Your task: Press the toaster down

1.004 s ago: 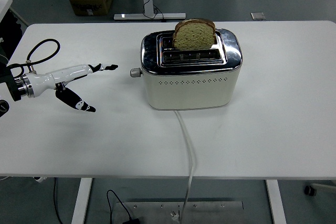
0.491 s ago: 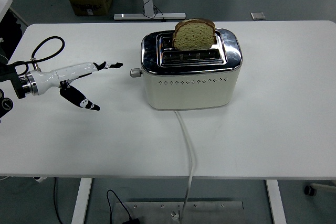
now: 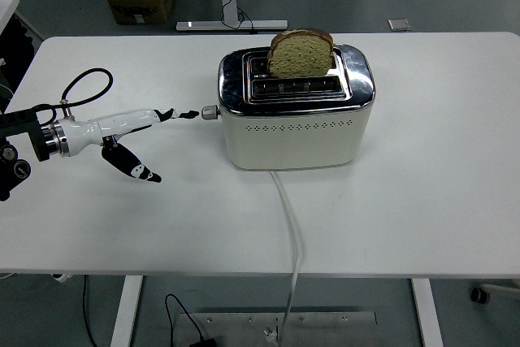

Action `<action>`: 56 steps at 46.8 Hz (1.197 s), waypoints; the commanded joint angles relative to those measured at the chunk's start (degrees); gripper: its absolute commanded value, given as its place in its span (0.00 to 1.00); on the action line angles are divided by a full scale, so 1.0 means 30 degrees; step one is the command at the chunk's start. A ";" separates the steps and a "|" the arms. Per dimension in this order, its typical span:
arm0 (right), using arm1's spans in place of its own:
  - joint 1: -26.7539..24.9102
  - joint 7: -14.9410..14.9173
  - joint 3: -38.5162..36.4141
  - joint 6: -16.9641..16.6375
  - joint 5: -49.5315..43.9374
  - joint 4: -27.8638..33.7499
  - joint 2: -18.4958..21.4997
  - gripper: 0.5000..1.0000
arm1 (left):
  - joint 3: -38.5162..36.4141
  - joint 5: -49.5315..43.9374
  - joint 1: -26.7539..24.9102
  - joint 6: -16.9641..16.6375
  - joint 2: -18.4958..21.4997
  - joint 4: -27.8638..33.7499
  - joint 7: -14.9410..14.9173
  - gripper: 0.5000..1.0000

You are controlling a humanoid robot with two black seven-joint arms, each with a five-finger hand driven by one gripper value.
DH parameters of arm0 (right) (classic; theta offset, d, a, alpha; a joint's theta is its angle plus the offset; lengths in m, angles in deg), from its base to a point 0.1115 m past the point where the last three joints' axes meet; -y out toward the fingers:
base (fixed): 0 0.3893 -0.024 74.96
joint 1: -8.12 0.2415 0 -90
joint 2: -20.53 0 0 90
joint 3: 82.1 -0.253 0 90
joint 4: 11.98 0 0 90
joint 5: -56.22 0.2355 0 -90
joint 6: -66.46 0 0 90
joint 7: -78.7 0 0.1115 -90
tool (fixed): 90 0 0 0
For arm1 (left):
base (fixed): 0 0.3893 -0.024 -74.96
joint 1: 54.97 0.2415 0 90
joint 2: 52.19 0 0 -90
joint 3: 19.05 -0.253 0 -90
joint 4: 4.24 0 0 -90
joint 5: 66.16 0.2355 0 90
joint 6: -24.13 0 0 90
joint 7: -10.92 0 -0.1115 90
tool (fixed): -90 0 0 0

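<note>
Left hand [image 3: 154, 140] reaches toward toaster [image 3: 294, 111] lever [image 3: 210, 112] — fingers spread.

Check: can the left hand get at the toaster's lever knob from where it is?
Probably yes. The left hand has its extended fingers pointing at the lever knob on the toaster, with only bare table between.

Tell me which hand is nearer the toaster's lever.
Left. The left hand reaches in beside the lever on the toaster, fingertips just short of it. The right hand is out of view.
</note>
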 commanded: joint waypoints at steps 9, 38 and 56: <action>0.0000 0.0000 0.0006 0.0000 0.0004 0.0000 0.0000 1.00 | 0.0002 -0.0047 0.0007 0.0000 0.0014 -0.0001 0.0000 1.00; 0.0000 0.0000 0.0006 0.0000 0.0004 0.0000 0.0000 1.00 | 0.0032 -0.0135 -0.0256 0.0000 -0.0044 -0.0030 0.0000 1.00; 0.0000 0.0000 0.0006 0.0000 0.0004 0.0000 0.0000 1.00 | 0.0002 -0.0047 -0.0315 0.0000 -0.0571 -0.0235 0.0000 1.00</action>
